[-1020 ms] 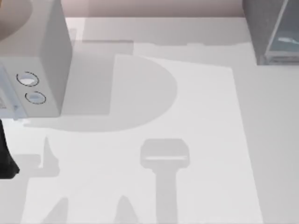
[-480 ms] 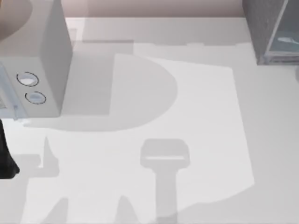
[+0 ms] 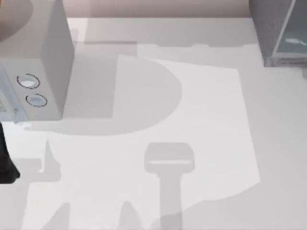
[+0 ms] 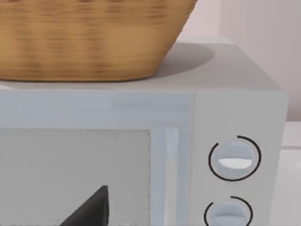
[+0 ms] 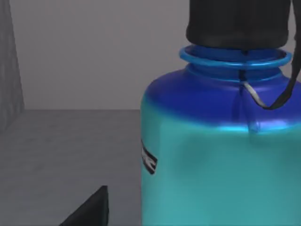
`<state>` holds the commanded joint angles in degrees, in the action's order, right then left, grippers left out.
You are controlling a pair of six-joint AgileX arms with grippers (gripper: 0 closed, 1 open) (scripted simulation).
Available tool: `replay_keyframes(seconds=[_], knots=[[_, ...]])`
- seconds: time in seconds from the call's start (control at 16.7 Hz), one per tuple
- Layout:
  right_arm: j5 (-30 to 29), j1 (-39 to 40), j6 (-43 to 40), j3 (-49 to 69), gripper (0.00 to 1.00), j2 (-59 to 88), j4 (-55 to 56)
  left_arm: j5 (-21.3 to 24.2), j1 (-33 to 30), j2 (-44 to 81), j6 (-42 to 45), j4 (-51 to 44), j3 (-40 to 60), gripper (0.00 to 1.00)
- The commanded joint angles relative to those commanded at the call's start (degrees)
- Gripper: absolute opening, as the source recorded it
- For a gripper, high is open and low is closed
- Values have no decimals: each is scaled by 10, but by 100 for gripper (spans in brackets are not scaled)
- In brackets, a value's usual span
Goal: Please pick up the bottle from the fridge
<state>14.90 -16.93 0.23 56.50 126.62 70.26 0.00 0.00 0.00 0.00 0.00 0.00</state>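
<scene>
Now, starting at the left of the table, you have the light grey box with two dials (image 3: 41, 72), and the left wrist camera looks straight at its front, with a woven basket (image 4: 89, 37) sitting on its top. Your left arm (image 3: 5, 163) is parked at the table's left edge, just in front of that box; whether its gripper is wide or closed I cannot tell. The middle of the table (image 3: 201, 120) carries shadows alone.

Over at the far right corner stands the fridge (image 3: 278, 31), its glass panel facing the table. The right wrist camera is inside it, looking across the grey floor (image 5: 66, 150), with the bottle (image 5: 221, 160) very close and upright, black cap (image 5: 237, 21) on top, a thin strap hanging from the neck. One dark fingertip (image 5: 89, 209) shows beside the bottle; how wide that gripper stands I cannot tell, and nothing shows a hold yet.

Your risks, as I judge them: pushing in further could tip or shove the bottle toward the back wall; closing off-centre on the round body could let it slip; a finger could snag the strap; lifting too high could knock the cap against the fridge ceiling
</scene>
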Motion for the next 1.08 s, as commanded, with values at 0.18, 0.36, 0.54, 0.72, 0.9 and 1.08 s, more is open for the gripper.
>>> replay_keyframes(seconds=[0.18, 0.36, 0.54, 0.72, 0.9, 1.08], knots=[[-10, 10, 0, 76, 100, 33, -36, 0, 0, 0, 0, 0, 0, 100], [-18, 17, -1, 118, 100, 53, -63, 0, 0, 0, 0, 0, 0, 100], [-18, 17, -1, 120, 100, 53, -64, 0, 0, 0, 0, 0, 0, 100], [-18, 17, -1, 120, 85, 53, -64, 0, 0, 0, 0, 0, 0, 100], [-18, 17, -1, 120, 62, 53, -64, 0, 0, 0, 0, 0, 0, 100], [-18, 17, -1, 120, 40, 53, -64, 0, 0, 0, 0, 0, 0, 100]])
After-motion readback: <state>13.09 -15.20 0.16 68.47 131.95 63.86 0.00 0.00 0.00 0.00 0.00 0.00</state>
